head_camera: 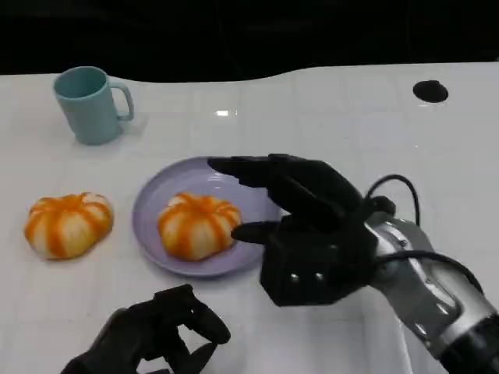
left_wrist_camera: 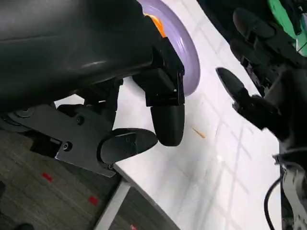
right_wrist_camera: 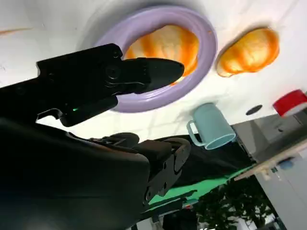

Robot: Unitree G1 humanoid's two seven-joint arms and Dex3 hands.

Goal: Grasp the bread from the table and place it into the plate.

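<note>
while one bread lay in the purple plate, the right hand hovered just beside it, fingers spread wide, holding nothing. a second bread sat on the white table left of the plate. left hand was low near the table edge, fingers curled, empty. teal mug stood far back.

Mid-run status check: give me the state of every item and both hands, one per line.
bread in plate: resting inside the plate, not held
second bread: on the table, beside the plate, untouched
purple plate: flat on the table, holding one bread
teal mug: upright, apart from the rest
right hand: open, fingers over the plate's rim
left hand: fingers curled in, holding nothing
</note>
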